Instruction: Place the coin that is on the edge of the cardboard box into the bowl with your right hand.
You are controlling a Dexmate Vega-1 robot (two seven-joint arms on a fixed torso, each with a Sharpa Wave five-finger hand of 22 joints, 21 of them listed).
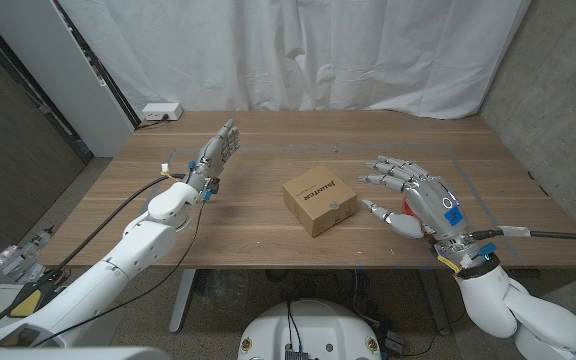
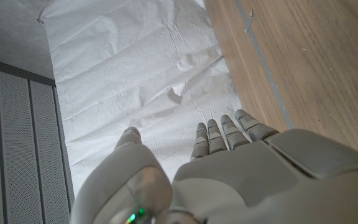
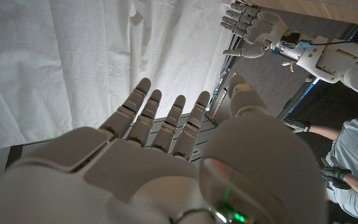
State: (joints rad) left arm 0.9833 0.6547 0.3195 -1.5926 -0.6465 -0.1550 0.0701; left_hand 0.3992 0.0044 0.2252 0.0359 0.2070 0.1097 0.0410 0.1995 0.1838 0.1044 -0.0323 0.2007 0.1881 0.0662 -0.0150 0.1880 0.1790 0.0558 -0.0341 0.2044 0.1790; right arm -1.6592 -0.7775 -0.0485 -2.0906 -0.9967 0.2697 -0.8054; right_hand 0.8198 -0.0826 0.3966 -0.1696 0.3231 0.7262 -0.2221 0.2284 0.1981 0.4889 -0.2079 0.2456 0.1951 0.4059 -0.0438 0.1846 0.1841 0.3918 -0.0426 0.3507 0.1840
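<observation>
Two hands up: neither holds anything; task looks unstarted, by my reading
Right hand (image 1: 420,194): raised over the worktop (image 1: 268,160) just right of the box (image 1: 320,202); fingers (image 1: 386,170) spread wide, reaching toward the box's far side; thumb points at the box; nothing in the grasp; right wrist view confirms straight, parted fingers (image 3: 166,124) with nothing between them
Left hand (image 1: 216,158): well apart from the box, on the left side of the worktop; stands upright, fingers together and straight, holding nothing; left wrist view shows the same extended fingers (image 2: 219,134) against the white curtain (image 2: 135,74)
Box: small cardboard cube, turned cornerwise, about mid-worktop
Coin (image 1: 337,202): a small pale round spot on the box's top near its right edge; too small to be sure; I take it as the coin; it sits apart from the right fingers
Bowl (image 1: 416,214): something red peeks out under the right hand, mostly hidden by it; possibly the bowl; cannot tell for certain
Person (image 3: 353,155): a sleeve and a gloved hand at the edge of the right wrist view, off the worktop
Done: nothing that shows
Left: bring the right fingers onto the coin; pinch and lift it off the box; carry it to the bowl; release
</observation>
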